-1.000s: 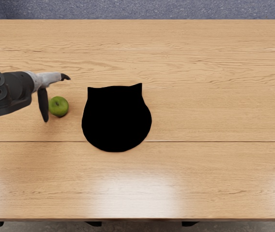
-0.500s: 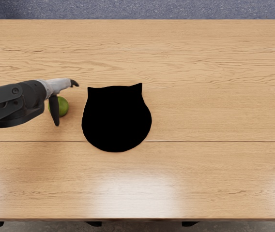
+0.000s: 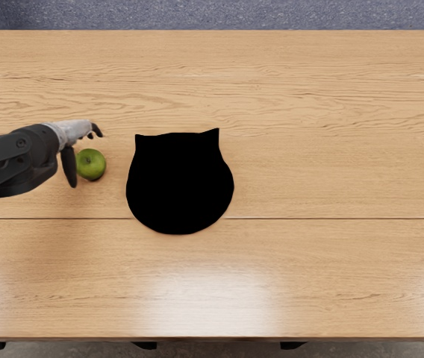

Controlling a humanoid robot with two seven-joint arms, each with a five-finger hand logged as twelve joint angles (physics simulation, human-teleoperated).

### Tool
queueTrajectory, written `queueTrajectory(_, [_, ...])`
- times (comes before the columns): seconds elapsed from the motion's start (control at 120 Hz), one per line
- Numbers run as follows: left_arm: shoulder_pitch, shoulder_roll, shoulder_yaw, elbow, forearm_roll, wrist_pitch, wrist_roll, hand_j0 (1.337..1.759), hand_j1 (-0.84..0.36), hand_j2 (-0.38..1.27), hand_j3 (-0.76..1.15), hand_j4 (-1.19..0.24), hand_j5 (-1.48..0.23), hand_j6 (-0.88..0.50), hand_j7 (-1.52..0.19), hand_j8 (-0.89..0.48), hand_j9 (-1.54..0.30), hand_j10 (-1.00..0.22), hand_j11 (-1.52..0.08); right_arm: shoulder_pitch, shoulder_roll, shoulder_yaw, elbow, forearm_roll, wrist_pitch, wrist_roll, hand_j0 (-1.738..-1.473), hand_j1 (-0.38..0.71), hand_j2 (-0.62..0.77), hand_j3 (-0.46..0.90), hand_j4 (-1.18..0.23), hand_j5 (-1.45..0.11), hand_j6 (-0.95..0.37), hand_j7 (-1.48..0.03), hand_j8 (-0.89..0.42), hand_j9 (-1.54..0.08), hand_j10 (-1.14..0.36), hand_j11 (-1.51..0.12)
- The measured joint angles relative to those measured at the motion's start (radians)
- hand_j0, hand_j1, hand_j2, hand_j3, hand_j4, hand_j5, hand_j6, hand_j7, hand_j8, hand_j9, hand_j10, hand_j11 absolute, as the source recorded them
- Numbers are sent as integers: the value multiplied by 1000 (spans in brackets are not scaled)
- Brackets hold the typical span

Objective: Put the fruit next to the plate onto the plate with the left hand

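On the light wooden bench point(image 3: 272, 283) lies a flat black plate with cat ears point(image 3: 180, 183); the small round green fruit point(image 3: 91, 164) sits just left of it; the left robot hand point(image 3: 72, 143) is beside the fruit, fingers apart, holding nothing.

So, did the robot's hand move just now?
Yes. Since half a second ago the left hand has slid back left, away from the black cat-shaped plate, and no longer covers part of the green apple.

Bare table point(image 3: 117, 170) strip between apple point(image 3: 91, 164) and plate point(image 3: 180, 183).
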Motion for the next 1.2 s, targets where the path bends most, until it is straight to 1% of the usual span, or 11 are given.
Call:
queueTrajectory(0.25, [-3,-3,-2,6,1,3,0,1658,32,57,0,-271,-347,-272,-347,-272,-347,-270,-346,0,0,0,0,0,0,0,-1658,-333,-3,0,-13,-17,-13,-17,-13,-17,-13,-17])
queueTrajectory(0.317, [1,-56,1,6,1,2,0,1658,26,58,0,-276,-353,-277,-353,-277,-353,-275,-353,0,0,0,0,0,0,0,-1658,-333,-3,0,-13,-17,-13,-17,-13,-17,-13,-17])
queueTrajectory(0.442, [2,-54,7,6,1,2,0,1658,17,59,0,-283,-363,-284,-363,-284,-363,-283,-363,0,0,0,0,0,0,0,-1658,-333,-3,0,-13,-17,-13,-17,-13,-17,-13,-17])
queueTrajectory(0.717, [6,-38,19,7,2,0,0,1658,-125,83,0,-400,-516,-401,-516,-401,-516,-400,-516,0,0,0,0,0,0,0,-1658,-333,-3,0,-13,-17,-13,-17,-13,-17,-13,-17])
queueTrajectory(0.75, [11,-38,20,7,7,1,0,1658,-132,87,0,-419,-519,-412,-519,-370,-528,-413,-527,0,0,0,0,0,0,0,-1658,-333,-3,0,-13,-17,-13,-17,-13,-17,-13,-17])
queueTrajectory(0.842, [19,-40,20,11,20,2,0,1658,-152,93,0,-445,-533,-403,-539,-365,-551,-433,-551,0,0,0,0,0,0,0,-1658,-333,-3,0,-13,-17,-13,-17,-13,-17,-13,-17])
queueTrajectory(0.925, [19,-40,20,13,23,1,0,1658,-200,104,0,-484,-591,-452,-596,-415,-607,-474,-606,0,0,0,0,0,0,0,-1658,-333,-3,0,-13,-17,-13,-17,-13,-17,-13,-17])
queueTrajectory(0.992, [19,-40,20,15,25,1,0,1657,-203,133,0,-513,-635,-454,-640,-413,-652,-502,-652,0,0,0,0,0,0,0,-1658,-333,-3,0,-13,-17,-13,-17,-13,-17,-13,-17])
queueTrajectory(1.067, [22,-42,20,18,29,2,0,1654,-185,73,0,-542,-663,-445,-680,-390,-695,-524,-694,-1,0,0,0,0,0,0,-1658,-333,-3,0,-13,-17,-13,-17,-13,-17,-13,-17])
queueTrajectory(1.158, [26,-43,20,25,30,3,0,1653,-175,73,0,-572,-680,-450,-714,-397,-728,-543,-728,-1,0,0,0,0,0,0,-1658,-333,-3,0,-13,-17,-13,-17,-13,-17,-13,-17])
queueTrajectory(1.2, [26,-43,20,29,30,3,0,1653,-172,116,0,-586,-700,-461,-732,-409,-749,-557,-748,-1,0,0,0,0,0,0,-1658,-333,-3,0,-13,-17,-13,-17,-13,-17,-13,-17])
